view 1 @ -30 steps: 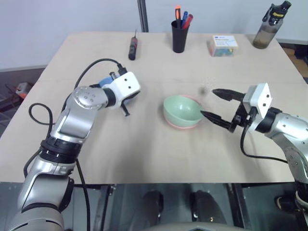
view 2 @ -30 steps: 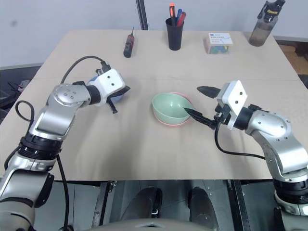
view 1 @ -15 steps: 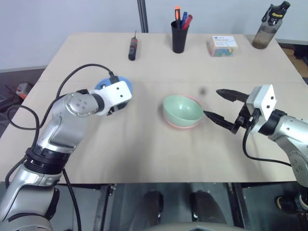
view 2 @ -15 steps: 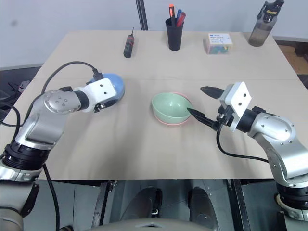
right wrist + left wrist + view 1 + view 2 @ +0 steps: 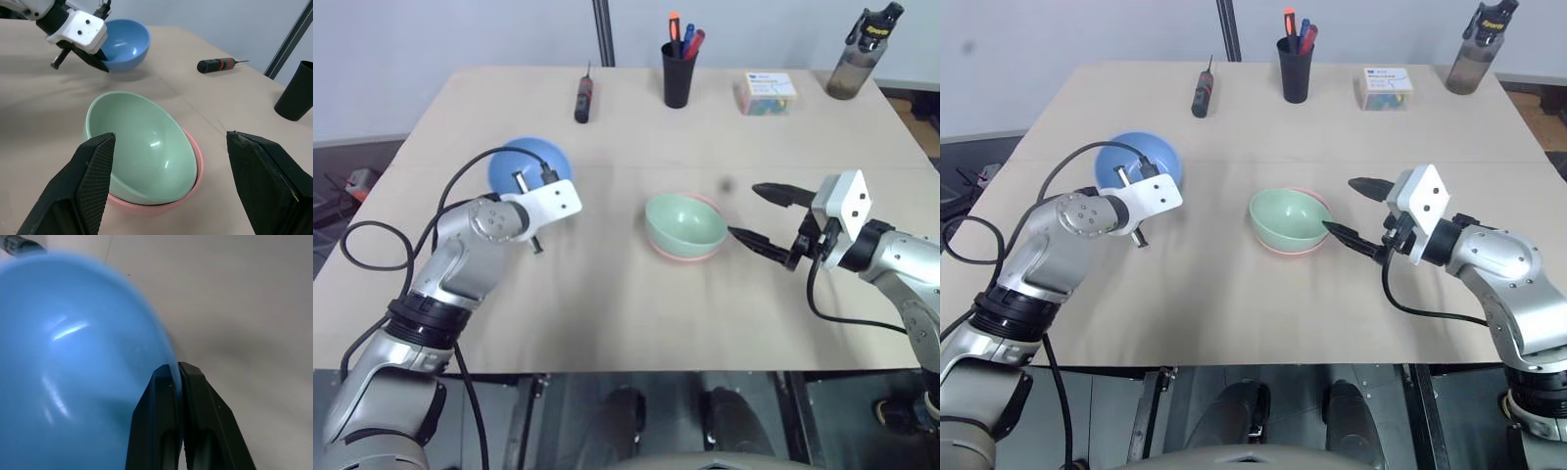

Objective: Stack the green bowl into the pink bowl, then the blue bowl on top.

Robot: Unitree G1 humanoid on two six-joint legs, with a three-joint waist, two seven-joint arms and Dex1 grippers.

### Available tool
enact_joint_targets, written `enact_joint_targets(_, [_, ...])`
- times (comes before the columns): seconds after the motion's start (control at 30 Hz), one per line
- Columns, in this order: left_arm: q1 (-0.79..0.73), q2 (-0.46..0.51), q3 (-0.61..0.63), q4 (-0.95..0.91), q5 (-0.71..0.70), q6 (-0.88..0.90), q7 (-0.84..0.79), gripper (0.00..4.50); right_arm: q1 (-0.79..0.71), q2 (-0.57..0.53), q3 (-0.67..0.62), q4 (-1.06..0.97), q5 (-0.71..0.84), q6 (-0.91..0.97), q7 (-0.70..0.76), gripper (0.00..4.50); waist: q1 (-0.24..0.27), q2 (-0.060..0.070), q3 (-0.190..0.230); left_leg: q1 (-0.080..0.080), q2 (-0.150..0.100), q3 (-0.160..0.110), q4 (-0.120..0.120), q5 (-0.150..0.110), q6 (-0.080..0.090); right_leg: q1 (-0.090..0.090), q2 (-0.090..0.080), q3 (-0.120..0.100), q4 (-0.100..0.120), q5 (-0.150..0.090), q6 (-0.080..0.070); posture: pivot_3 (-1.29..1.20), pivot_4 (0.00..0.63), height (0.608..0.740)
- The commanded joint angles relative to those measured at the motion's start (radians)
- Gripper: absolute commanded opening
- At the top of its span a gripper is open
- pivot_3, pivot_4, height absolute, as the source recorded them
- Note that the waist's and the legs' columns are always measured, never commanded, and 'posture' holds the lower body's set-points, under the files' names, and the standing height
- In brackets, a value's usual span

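Note:
The green bowl (image 5: 685,224) sits nested, slightly tilted, inside the pink bowl (image 5: 686,256) at the table's middle. To its left, the blue bowl (image 5: 527,164) is tipped up with its opening toward me. My left gripper (image 5: 177,374) is shut on the blue bowl's (image 5: 73,377) rim, one finger inside and one outside. The right wrist view shows that same grip on the blue bowl (image 5: 124,41). My right gripper (image 5: 754,215) stands open just right of the stacked bowls, its fingers (image 5: 83,186) apart, touching nothing.
Along the far edge of the table (image 5: 607,313) lie a screwdriver (image 5: 583,96), a black pen cup (image 5: 678,70), a small box (image 5: 766,93) and a dark bottle (image 5: 860,54).
My left arm swung leftward and down, the gripper closed on the blue bowl's rim, and the bowl now stands tipped up. The right arm kept still.

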Motion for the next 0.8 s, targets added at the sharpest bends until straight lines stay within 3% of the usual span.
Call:
enact_joint_targets(0.03, [-0.047, -0.022, 0.045, -0.039, -0.053, -0.055, -0.033, 0.1, 0.046, -0.022, -0.081, -0.065, 0.015, -0.017, -0.008, 3.79, 0.003, 0.0, 0.0, 0.0, 0.0, -0.001, 0.0, 0.0, 0.0, 0.0, 0.0, 0.0, 0.0, 0.0, 0.0, 0.0, 0.15, 0.74])
enact_joint_targets(0.27, [-0.108, -0.059, 0.082, -0.096, -0.244, -0.246, -0.186, 0.1, 0.233, -0.067, -0.261, -0.104, 0.035, -0.063, 0.04, 3.79, 0.003, 0.0, 0.0, -0.001, 0.001, -0.001, 0.001, 0.0, 0.0, 0.0, -0.001, 0.0, 0.0, 0.0, 0.0, 0.0, 0.15, 0.74])
enact_joint_targets(0.43, [-0.208, -0.158, 0.095, -0.01, -0.416, -0.486, -0.32, 0.1, 0.413, -0.081, -0.449, -0.109, 0.084, -0.071, 0.11, 3.79, 0.011, -0.001, 0.0, 0.0, 0.0, 0.0, 0.003, 0.0, 0.0, 0.002, -0.001, 0.0, 0.0, 0.0, 0.0, 0.0, 0.15, 0.74])
enact_joint_targets(0.63, [-0.251, -0.208, 0.07, 0.037, -0.527, -0.607, -0.496, 0.1, 0.48, -0.064, -0.481, -0.145, 0.079, -0.085, 0.083, 3.79, -0.008, 0.0, -0.001, 0.002, 0.0, 0.002, 0.007, -0.001, 0.001, 0.003, 0.001, 0.002, 0.005, 0.0, 0.0, 0.0, 0.15, 0.74])
enact_joint_targets(0.7, [-0.249, -0.204, 0.056, 0.045, -0.523, -0.623, -0.534, 0.76, 0.476, -0.057, -0.467, -0.155, 0.079, -0.084, 0.068, 3.79, -0.009, 0.0, -0.001, 0.002, 0.0, 0.002, 0.008, -0.001, 0.001, 0.003, 0.001, 0.003, 0.006, 0.0, 0.0, 0.0, 0.15, 0.74])
enact_joint_targets(0.77, [-0.25, -0.215, 0.058, 0.052, -0.515, -0.633, -0.525, 1.09, 0.469, -0.055, -0.451, -0.16, 0.078, -0.083, 0.057, 3.79, -0.005, 0.0, -0.001, 0.003, 0.0, 0.002, 0.009, -0.001, 0.001, 0.004, 0.001, 0.002, 0.006, 0.0, 0.0, 0.0, 0.15, 0.74])
enact_joint_targets(0.8, [-0.254, -0.225, 0.063, 0.06, -0.506, -0.64, -0.506, 1.57, 0.466, -0.056, -0.446, -0.161, 0.078, -0.082, 0.054, 3.79, -0.004, 0.0, -0.001, 0.003, 0.001, 0.001, 0.009, -0.001, 0.001, 0.004, 0.001, 0.002, 0.006, 0.0, 0.0, 0.0, 0.15, 0.74])
